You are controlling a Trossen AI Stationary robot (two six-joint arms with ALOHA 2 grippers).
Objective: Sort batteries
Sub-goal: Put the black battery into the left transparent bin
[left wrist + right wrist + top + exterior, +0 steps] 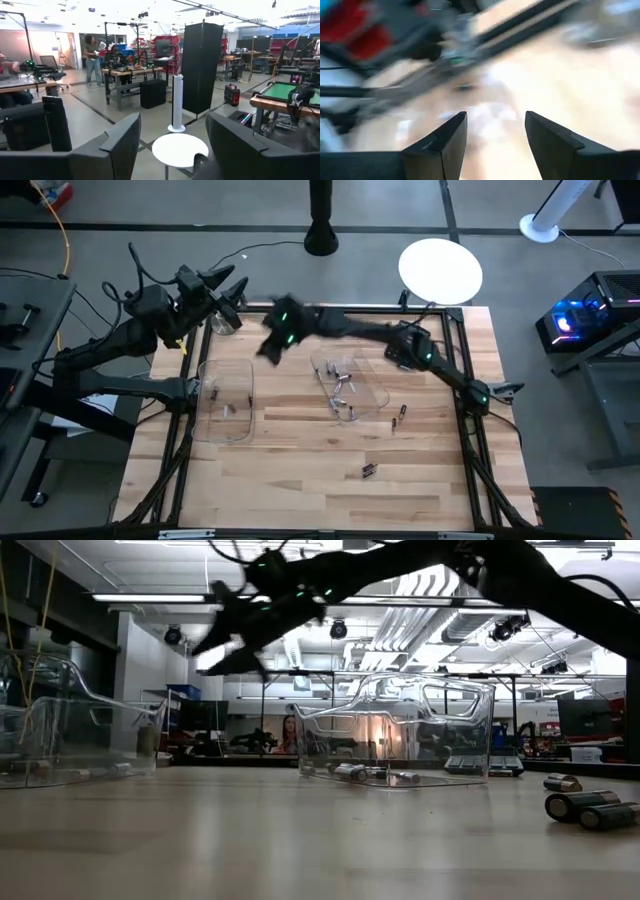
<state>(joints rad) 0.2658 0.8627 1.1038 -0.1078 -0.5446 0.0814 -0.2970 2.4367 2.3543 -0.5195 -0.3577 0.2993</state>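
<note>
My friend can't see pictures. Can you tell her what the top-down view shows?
Two dark robot arms reach over a wooden table; the right gripper hangs open between two clear trays holding batteries. More lie loose nearby.

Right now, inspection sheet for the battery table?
Surface: wooden table, mostly bare at the front.
Job's things: batteries in the right clear tray; a few in the left tray; loose batteries on the wood.
Clutter: a round, shiny object at the table's back-left corner.
Tools: right tool raised between the trays, open, empty; left tool open, beyond the table's back-left corner.
Cables: yellow cable on the floor.
Surroundings: white round stand, person in the workshop.
</note>
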